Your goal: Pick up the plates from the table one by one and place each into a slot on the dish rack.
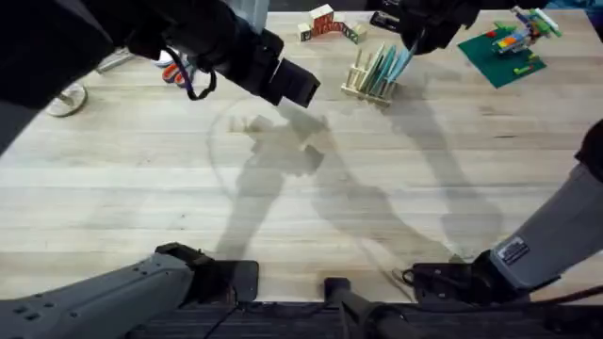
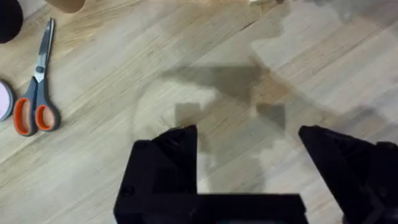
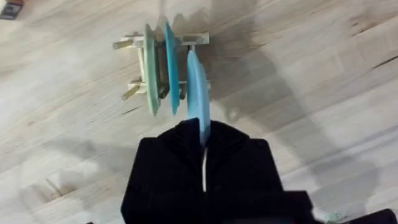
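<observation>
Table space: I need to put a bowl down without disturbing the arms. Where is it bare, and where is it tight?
The table is bare across its middle, between the arm bases and the dish rack. The far edge is crowded: scissors far left, toy blocks by the rack, a green mat far right. The right gripper holds a blue plate at the rack.

plates (image 3: 198, 87): light blue, teal, pale green | dish rack (image 1: 363, 83): light wood | scissors (image 2: 36, 93): orange handles
</observation>
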Controlling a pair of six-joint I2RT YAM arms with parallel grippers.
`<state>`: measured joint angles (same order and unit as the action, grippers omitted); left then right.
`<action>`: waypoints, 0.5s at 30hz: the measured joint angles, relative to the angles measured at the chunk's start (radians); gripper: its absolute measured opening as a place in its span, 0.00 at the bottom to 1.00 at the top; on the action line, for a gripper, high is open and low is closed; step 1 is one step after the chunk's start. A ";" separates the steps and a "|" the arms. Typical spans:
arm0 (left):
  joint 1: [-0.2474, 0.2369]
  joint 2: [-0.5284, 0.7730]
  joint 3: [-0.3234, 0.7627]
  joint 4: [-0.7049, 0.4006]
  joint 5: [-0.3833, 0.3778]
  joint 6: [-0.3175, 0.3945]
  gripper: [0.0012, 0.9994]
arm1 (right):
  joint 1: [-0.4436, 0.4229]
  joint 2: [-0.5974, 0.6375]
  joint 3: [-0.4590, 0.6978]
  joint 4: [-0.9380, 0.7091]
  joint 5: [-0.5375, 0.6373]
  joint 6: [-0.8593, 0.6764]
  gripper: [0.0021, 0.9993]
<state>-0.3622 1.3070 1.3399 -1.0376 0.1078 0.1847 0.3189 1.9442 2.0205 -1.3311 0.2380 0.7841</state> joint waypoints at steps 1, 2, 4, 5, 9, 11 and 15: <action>0.000 0.000 0.000 0.000 0.000 0.000 0.99 | -0.001 0.000 -0.009 0.007 -0.002 -0.001 0.03; 0.000 0.000 0.000 0.000 0.000 0.000 0.99 | -0.003 0.000 -0.020 0.015 -0.005 -0.004 0.03; 0.000 0.000 0.000 0.000 0.000 0.000 0.99 | -0.011 0.000 -0.039 0.039 -0.022 -0.012 0.03; 0.000 0.000 0.000 0.000 0.000 0.000 0.99 | -0.016 0.000 -0.049 0.053 -0.029 -0.016 0.03; 0.000 0.000 0.000 0.000 0.000 0.000 0.99 | -0.030 0.000 -0.087 0.106 -0.045 -0.038 0.03; 0.000 0.000 0.000 0.000 0.000 0.000 0.99 | -0.034 0.000 -0.100 0.127 -0.046 -0.052 0.03; 0.000 0.000 0.000 0.001 0.000 0.000 0.99 | -0.039 0.000 -0.111 0.135 -0.051 -0.067 0.03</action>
<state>-0.3622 1.3071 1.3399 -1.0371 0.1078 0.1844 0.2798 1.9442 1.9091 -1.1958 0.1868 0.7175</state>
